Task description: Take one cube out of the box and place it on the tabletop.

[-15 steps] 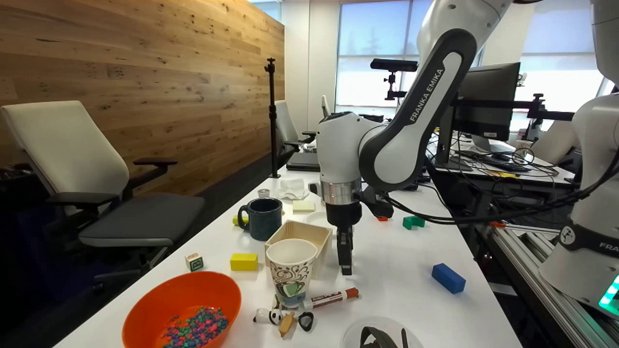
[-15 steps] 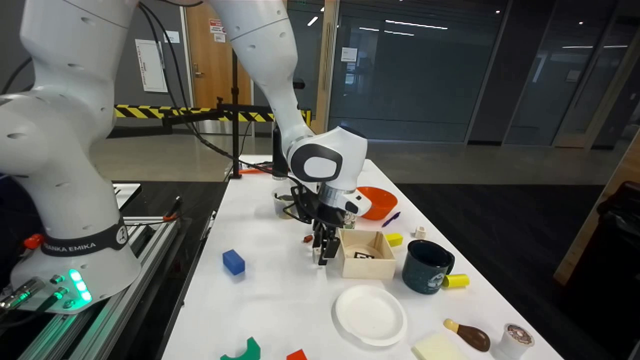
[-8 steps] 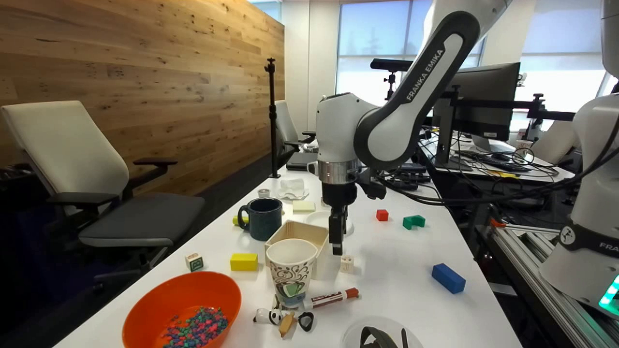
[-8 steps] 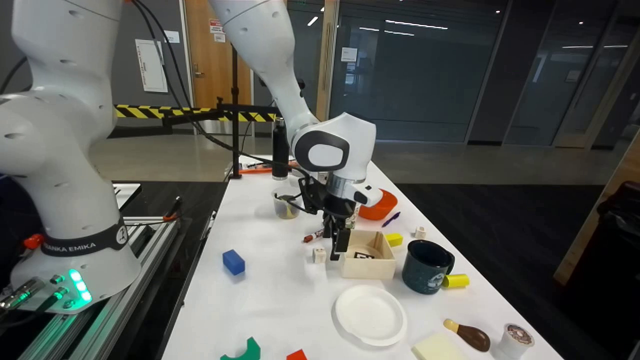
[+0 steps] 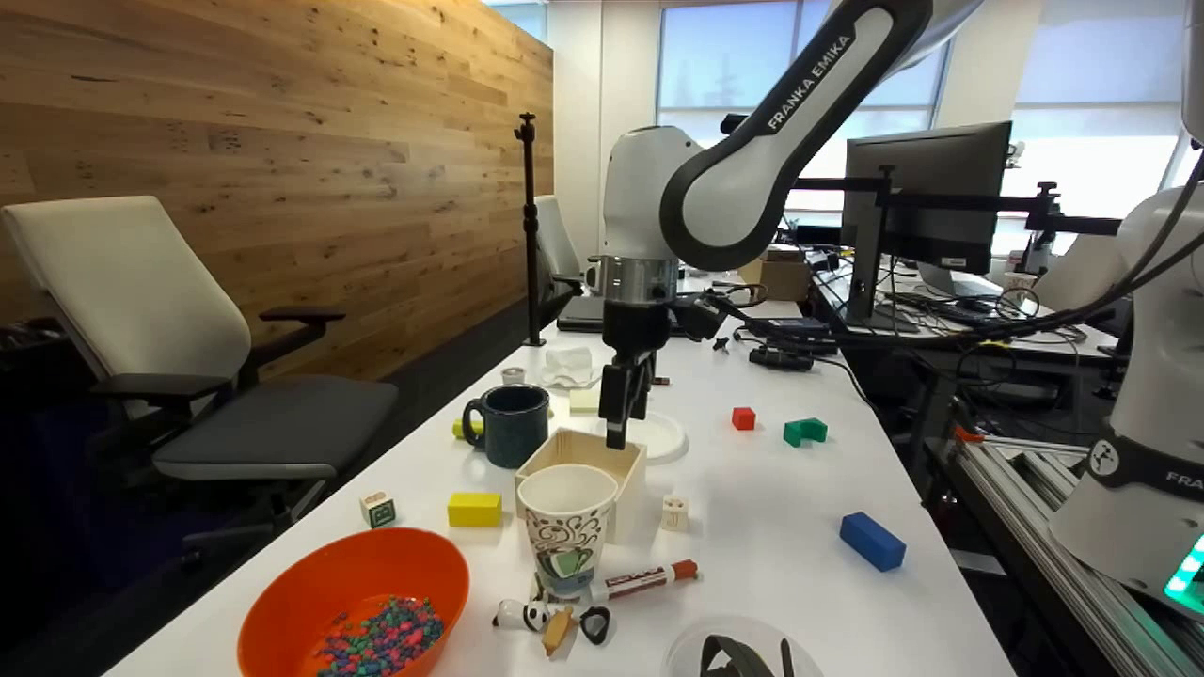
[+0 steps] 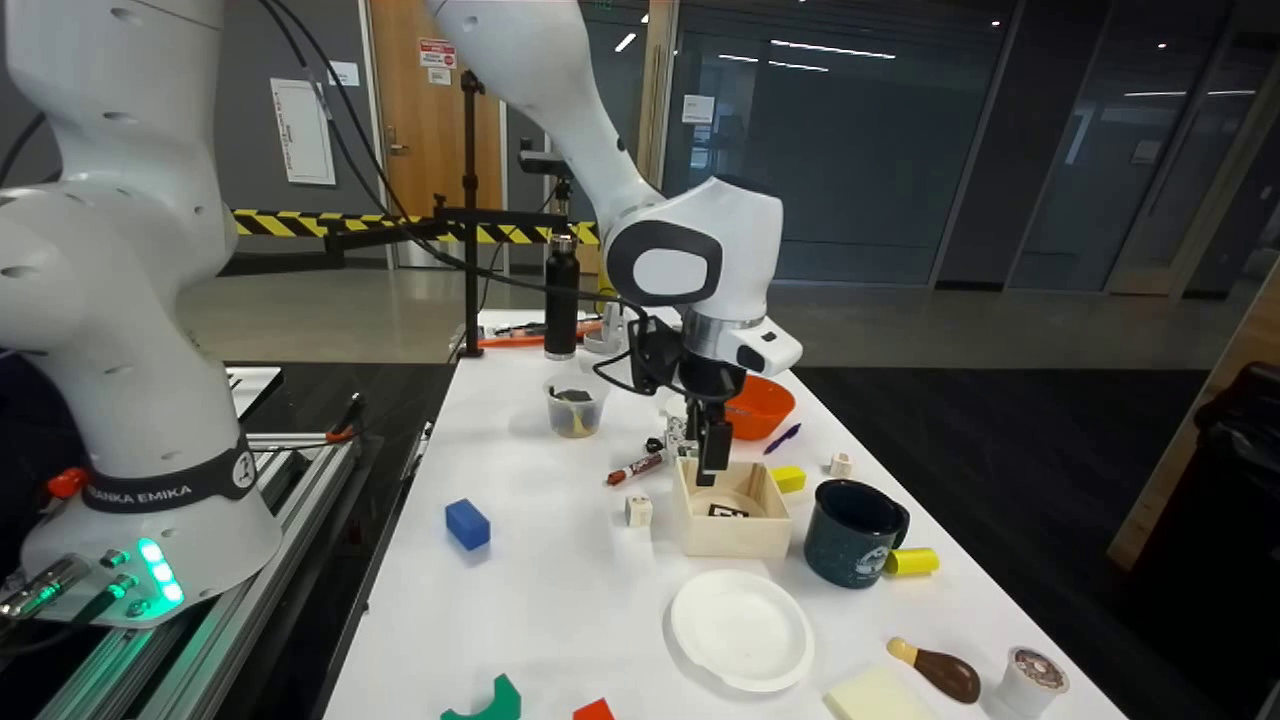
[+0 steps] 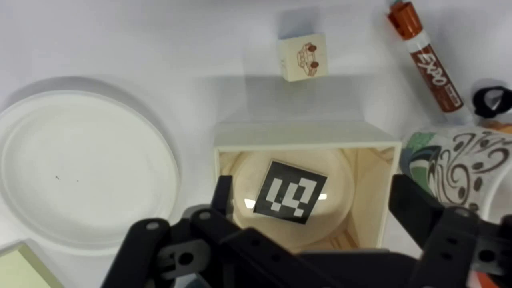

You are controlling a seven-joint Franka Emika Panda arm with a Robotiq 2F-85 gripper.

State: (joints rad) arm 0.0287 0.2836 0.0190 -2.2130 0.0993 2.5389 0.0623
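Fingers [image 7: 412,208] moved up, over box [image 6: 738,538]; spread wide, holding nothing. Released cube [image 7: 306,57] sits on worktop [image 6: 540,610], well in from robot-side edge. Probably light, stiff wood; pinch opposite sides.

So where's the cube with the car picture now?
In the wrist view, near the top and right of centre: the cube lies on the tabletop, beside the box, left of the marker.

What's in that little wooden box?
Inside the wooden box is a shiny round thing with a black-and-white square at its middle. In the wrist view, the gripper covers one side, so I can't see everything there.
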